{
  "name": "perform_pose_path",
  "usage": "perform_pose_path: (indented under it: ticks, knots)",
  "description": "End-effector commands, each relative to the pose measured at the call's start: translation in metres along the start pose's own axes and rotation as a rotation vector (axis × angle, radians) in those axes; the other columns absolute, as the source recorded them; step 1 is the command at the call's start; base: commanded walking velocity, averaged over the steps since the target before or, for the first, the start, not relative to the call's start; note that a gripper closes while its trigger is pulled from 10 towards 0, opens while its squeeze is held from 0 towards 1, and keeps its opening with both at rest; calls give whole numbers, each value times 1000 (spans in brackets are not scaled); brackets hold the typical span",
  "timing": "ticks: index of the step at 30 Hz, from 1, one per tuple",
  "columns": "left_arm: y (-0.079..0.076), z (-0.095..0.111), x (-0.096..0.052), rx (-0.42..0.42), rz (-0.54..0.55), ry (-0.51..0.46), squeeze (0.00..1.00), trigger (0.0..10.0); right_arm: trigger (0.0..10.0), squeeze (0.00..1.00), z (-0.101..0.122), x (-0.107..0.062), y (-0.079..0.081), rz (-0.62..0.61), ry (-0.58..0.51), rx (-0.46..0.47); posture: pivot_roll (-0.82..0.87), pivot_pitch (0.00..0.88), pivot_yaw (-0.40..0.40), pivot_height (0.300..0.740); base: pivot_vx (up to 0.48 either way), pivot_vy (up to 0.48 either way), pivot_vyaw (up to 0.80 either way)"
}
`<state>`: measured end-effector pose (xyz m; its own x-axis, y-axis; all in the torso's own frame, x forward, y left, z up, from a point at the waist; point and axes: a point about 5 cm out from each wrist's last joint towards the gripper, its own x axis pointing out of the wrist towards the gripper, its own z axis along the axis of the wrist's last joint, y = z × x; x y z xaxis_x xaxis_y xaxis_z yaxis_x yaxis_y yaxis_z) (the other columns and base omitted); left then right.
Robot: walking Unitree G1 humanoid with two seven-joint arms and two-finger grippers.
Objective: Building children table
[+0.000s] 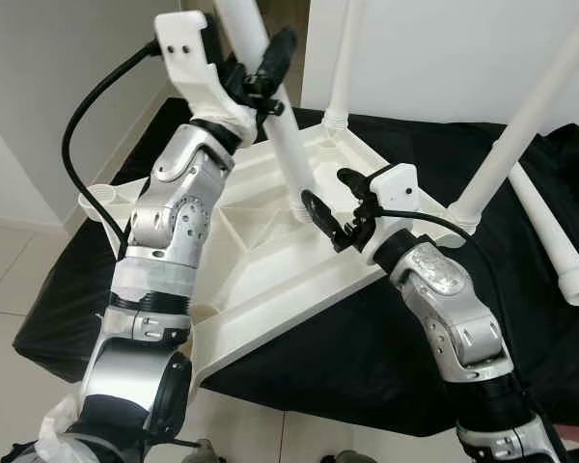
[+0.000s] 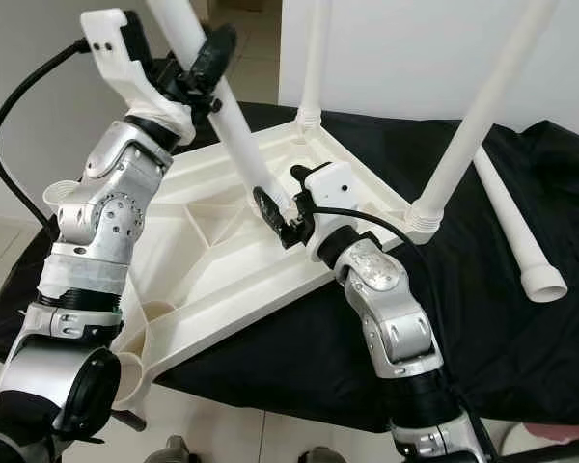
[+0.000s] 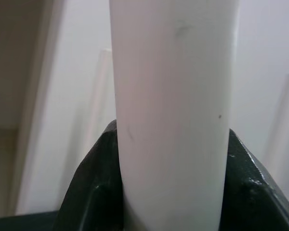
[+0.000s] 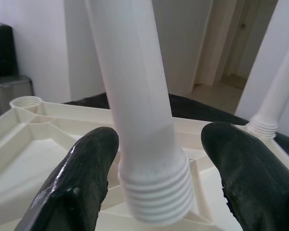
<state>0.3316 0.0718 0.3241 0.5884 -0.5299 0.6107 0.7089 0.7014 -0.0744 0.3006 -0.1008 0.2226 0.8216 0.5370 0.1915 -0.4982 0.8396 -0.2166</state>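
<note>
I can read no text, label, brand, number or sign anywhere in my feeds.
</note>
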Motion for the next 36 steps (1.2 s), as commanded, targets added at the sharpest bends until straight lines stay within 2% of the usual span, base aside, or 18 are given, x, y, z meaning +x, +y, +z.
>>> perform_pose_path:
  ticks: [1,3,9,11,12,15,16,17,18,25,26,29,30,35,36]
  knots:
    - [-15,3,1,-4,-146,-11,0,10000,10000,0,0,4,2,5,9,-15,-61,0,-13,740,0,0,0]
    - [-26,2,4,-17,-175,-16,0,10000,10000,0,-2,13,-1,3,27,-42,-56,0,-15,740,0,0,0]
    - [-37,1,5,-36,-199,-22,0,10000,10000,0,-3,23,-5,-8,38,-88,-55,0,-17,740,0,0,0]
    - [-46,0,4,-45,-213,-17,0,10000,10000,0,-3,31,-8,2,54,-126,-47,0,-17,740,0,0,0]
    - [-50,-1,4,-40,-219,-9,0,10000,9529,0,-2,36,-9,19,64,-158,-44,0,-18,740,0,0,0]
    - [-52,-2,3,-36,-221,-6,0,10000,9529,0,-2,36,-8,27,66,-164,-42,0,-19,740,0,0,0]
    - [-53,-2,3,-38,-221,0,0,10000,3373,0,0,37,-9,30,60,-174,-39,0,-21,740,0,0,0]
    - [-53,-2,3,-38,-221,0,0,10000,3373,0,0,37,-9,30,60,-174,-39,0,-21,740,0,0,0]
    - [-55,-4,3,-26,-231,10,0,10000,0,0,1,38,-8,41,51,-193,-39,0,-20,740,0,0,0]
    - [-60,-9,2,-19,-241,33,0,10000,0,0,1,37,-5,58,35,-241,-38,0,-22,740,0,0,0]
    - [-60,-10,2,-24,-240,37,0,10000,5647,0,2,37,-4,60,31,-251,-41,0,-19,740,0,0,0]
    - [-61,-11,2,-29,-238,39,0,10000,5647,0,2,37,-4,62,29,-258,-41,0,-19,740,0,0,0]
    - [-61,-12,2,-23,-238,45,0,10000,10000,0,3,37,-5,55,28,-257,-43,0,-17,740,0,0,0]
    - [-62,-13,1,-22,-247,55,0,10000,10000,0,1,38,-6,30,36,-241,-46,0,-14,740,0,0,0]
    - [-62,-14,1,-26,-249,61,102,10000,10000,0,0,38,-7,15,42,-232,-47,0,-13,740,0,0,0]
